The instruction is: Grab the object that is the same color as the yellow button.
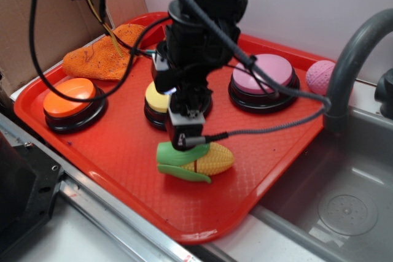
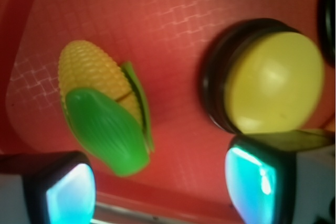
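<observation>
Black-and-white fingers (image 2: 58, 192) of the gripper (image 2: 157, 190) stand spread apart, holding nothing; the corn cob (image 2: 102, 114) lies on the red tray (image 1: 123, 151) just below them, near the yellow button (image 2: 273, 82); orange button (image 1: 70, 99) sits further left.

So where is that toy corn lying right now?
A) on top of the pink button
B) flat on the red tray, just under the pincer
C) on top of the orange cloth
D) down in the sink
B: the toy corn lies flat on the red tray, below the pincer, whose two fingers stand apart with nothing between them, near the yellow button.
</observation>
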Controlling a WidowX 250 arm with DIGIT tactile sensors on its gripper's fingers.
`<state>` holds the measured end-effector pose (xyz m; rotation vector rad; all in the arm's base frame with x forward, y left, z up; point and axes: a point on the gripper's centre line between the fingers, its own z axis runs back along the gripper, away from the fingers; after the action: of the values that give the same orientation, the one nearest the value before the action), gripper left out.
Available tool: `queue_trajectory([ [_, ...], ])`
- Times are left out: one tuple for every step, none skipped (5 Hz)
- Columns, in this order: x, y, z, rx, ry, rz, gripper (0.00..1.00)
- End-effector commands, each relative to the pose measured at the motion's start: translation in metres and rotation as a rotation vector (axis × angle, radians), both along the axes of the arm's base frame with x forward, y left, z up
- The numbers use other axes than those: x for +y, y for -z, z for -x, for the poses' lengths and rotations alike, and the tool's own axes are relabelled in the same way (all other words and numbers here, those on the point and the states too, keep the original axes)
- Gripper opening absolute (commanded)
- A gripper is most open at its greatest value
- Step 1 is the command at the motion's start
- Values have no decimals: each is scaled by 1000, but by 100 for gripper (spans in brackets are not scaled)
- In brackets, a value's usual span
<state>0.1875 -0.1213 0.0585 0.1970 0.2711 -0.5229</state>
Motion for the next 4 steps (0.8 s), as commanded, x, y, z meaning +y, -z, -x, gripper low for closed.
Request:
queue_trajectory([
  [-9, -2, 26, -72, 41, 77, 100],
  [-10, 16, 28, -30, 63, 87, 100],
  [-10, 22, 23, -27, 81, 112, 100],
  [-14, 30, 19, -57, 195, 177, 100],
])
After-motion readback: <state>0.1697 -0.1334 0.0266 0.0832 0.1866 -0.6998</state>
